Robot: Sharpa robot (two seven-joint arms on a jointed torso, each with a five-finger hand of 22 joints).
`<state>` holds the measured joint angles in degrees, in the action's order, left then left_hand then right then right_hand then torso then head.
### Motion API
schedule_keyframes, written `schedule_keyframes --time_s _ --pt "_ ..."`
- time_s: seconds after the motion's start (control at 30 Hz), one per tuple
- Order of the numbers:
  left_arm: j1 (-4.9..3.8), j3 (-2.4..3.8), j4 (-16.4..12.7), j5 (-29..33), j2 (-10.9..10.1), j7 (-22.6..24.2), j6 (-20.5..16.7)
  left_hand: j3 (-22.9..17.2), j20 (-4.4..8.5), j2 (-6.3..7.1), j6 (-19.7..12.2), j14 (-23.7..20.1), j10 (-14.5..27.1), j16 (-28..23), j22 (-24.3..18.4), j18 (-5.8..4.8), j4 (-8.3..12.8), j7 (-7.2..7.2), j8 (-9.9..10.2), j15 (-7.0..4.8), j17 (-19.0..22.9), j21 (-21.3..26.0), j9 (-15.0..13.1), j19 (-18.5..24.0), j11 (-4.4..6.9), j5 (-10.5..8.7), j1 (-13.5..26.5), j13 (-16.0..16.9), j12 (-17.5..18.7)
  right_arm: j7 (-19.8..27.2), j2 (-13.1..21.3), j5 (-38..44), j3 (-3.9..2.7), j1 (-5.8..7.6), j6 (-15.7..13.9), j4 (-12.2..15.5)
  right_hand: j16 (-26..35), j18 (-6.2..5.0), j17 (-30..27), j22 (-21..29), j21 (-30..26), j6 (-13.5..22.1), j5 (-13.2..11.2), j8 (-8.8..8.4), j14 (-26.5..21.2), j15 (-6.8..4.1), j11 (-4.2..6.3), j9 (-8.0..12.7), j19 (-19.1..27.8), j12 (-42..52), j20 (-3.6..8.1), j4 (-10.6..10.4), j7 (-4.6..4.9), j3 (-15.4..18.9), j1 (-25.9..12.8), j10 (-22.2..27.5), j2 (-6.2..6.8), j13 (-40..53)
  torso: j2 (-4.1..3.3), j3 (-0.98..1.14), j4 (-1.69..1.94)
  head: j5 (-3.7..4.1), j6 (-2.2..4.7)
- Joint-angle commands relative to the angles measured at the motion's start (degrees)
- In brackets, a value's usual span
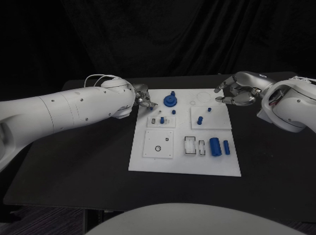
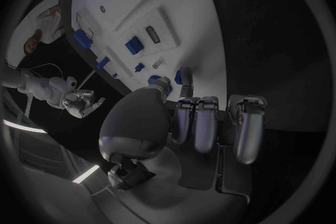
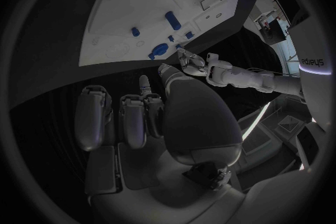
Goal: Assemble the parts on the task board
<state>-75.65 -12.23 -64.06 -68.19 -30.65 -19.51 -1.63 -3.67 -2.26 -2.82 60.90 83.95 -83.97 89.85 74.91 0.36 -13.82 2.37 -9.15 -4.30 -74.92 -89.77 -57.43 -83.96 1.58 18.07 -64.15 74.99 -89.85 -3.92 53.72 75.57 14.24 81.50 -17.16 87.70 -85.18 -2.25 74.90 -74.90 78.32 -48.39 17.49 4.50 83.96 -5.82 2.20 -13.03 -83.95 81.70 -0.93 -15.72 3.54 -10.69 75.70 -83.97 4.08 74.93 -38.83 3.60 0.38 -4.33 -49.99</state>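
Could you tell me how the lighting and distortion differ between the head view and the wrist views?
Head view: task board bright against black surroundings, its edges straight. Left wrist view: fisheye, board edges bowed, left hand dim. Right wrist view: same bowing, right hand in shadow.

Blue parts [image 1: 215, 146], white task board [image 1: 147, 161]

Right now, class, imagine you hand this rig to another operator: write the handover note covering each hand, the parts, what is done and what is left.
Left hand: at the task board's far left edge, fingertips by a small blue part; whether it grips it cannot be told.
Right hand: fingers curled, holding nothing, off the board's far right corner.
Parts: blue gear stands at the far edge; large blue cylinder and smaller blue cylinder lie near the right edge; small blue pegs sit mid-board.
Done: cannot tell beyond the gear.
Left: seat the loose cylinders.
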Motion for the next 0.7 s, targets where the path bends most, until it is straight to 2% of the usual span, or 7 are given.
schedule_keyframes --time_s 0.03,0.17,0.2,0.3,0.7 --pt "0.20 0.04 0.16 -0.38 0.15 1.11 0.82 -0.51 -0.36 -0.07 -0.01 6.05 -6.03 0.15 15.09 -0.36 0.43 0.03 0.45 0.41 -15.08 -0.23 0.10 -6.04 -0.22 1.18 -0.72 15.01 -0.15 -0.84 0.13 0.08 -0.04 -0.12 0.28 0.17 0.16 -0.39 8.42 -11.60 -0.24 -0.42 0.07 0.00 4.59 0.55 -0.27 0.07 -1.22 -0.26 -0.28 -0.05 -0.14 -0.15 -0.11 -0.07 -0.68 6.85 0.00 0.00 -0.02 0.06 -0.01" --pt "0.26 0.04 0.24 -0.38 0.15 1.11 0.84 -1.12 -0.34 0.10 0.03 6.05 -6.03 0.15 15.09 -0.36 0.73 -0.03 0.66 0.38 -15.08 -0.23 0.13 -6.04 -0.19 3.03 -1.10 15.01 -0.15 -0.87 0.16 0.08 -0.04 -0.12 0.34 0.20 0.16 -0.39 8.42 -11.60 -0.24 -0.42 0.07 0.00 4.59 0.55 -0.27 0.07 -1.22 -0.26 -0.28 -0.05 -0.14 -0.15 -0.11 -0.07 -0.68 6.85 -0.01 0.01 -0.04 0.07 -0.01" --pt "0.28 0.04 0.26 -0.38 0.15 1.11 0.85 -1.81 -0.29 0.23 0.03 6.05 -6.03 0.15 15.09 -0.36 1.18 -0.09 0.81 0.32 -15.08 -0.23 0.14 -6.04 -0.13 5.19 -1.64 15.01 -0.15 -0.87 0.16 0.08 -0.04 -0.12 0.36 0.19 0.16 -0.39 8.42 -11.60 -0.24 -0.42 0.07 0.00 4.59 0.55 -0.27 0.07 -1.22 -0.26 -0.28 -0.05 -0.14 -0.15 -0.11 -0.07 -0.68 6.85 -0.02 0.01 -0.04 0.07 -0.01" --pt "0.31 0.04 0.32 -0.38 0.15 1.13 0.89 -3.05 -0.22 0.55 0.04 6.05 -6.03 0.15 15.09 -0.36 1.86 -0.17 1.01 0.26 -15.08 -0.23 0.12 -6.04 -0.05 8.13 -2.33 15.01 -0.15 -0.86 0.14 0.08 -0.04 -0.12 0.42 0.16 0.16 -0.39 8.42 -11.60 -0.24 -0.42 0.07 0.00 4.59 0.55 -0.27 0.07 -1.22 -0.26 -0.28 -0.05 -0.14 -0.15 -0.11 -0.07 -0.68 6.85 0.00 0.01 -0.02 0.08 -0.01" --pt "0.39 0.04 0.50 -0.38 -0.06 1.15 1.10 -4.21 -0.18 0.81 0.08 6.05 -6.03 0.15 15.09 -0.36 2.40 -0.20 1.15 0.22 -15.08 -0.23 0.06 -6.04 0.00 9.58 -2.80 15.01 -0.15 -0.79 0.05 0.08 -0.04 -0.12 0.78 -0.07 0.15 -0.41 8.42 -11.58 -0.32 -0.43 0.07 -0.01 4.59 0.55 -0.27 0.09 -1.19 -0.34 -0.28 -0.10 -0.14 -0.15 -0.18 -0.03 -0.74 6.77 0.02 -0.01 0.00 0.02 -0.01"
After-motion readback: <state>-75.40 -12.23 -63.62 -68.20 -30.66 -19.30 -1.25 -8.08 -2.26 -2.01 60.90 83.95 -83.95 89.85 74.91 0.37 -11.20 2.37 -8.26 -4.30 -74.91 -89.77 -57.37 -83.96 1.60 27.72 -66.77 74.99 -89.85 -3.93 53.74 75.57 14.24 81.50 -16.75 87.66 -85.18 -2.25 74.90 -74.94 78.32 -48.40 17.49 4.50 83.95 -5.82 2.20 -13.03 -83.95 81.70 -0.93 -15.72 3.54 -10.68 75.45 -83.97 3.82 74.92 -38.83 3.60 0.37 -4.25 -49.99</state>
